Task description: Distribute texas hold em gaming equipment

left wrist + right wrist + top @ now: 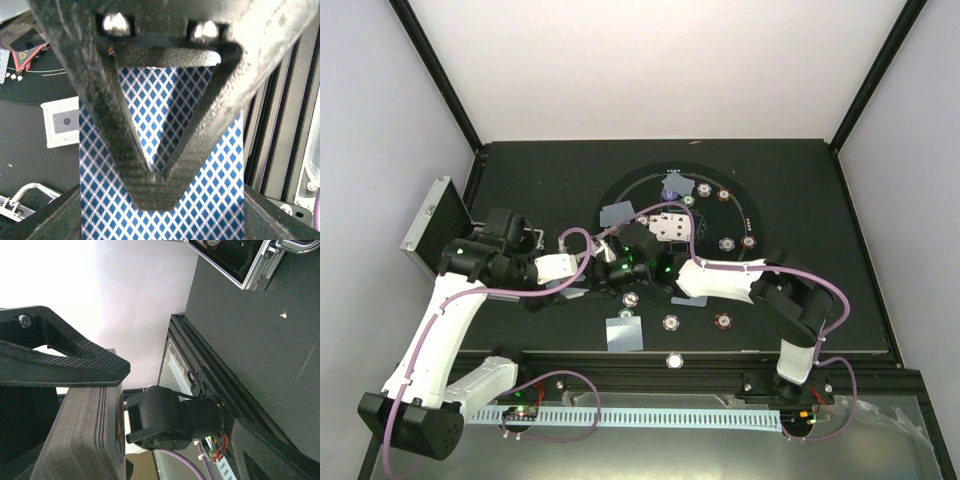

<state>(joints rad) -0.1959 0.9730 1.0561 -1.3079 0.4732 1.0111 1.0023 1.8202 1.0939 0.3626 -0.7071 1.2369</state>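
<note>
Between the left gripper's [155, 177] parted tips, a blue-diamond-backed deck of paper playing cards [165, 107] is sitting pinched, its long axis running twelve to six, while the right gripper [622, 268] is closing on the same deck.

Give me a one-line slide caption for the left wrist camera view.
Left gripper, partly open, holding a blue diamond-backed deck of playing cards; another card lies on the black table.

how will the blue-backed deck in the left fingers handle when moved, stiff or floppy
The deck looks thick, so probably fairly stiff beyond the left fingers. Its printed back looks smooth, so it might slip under a loose pinch.
</note>
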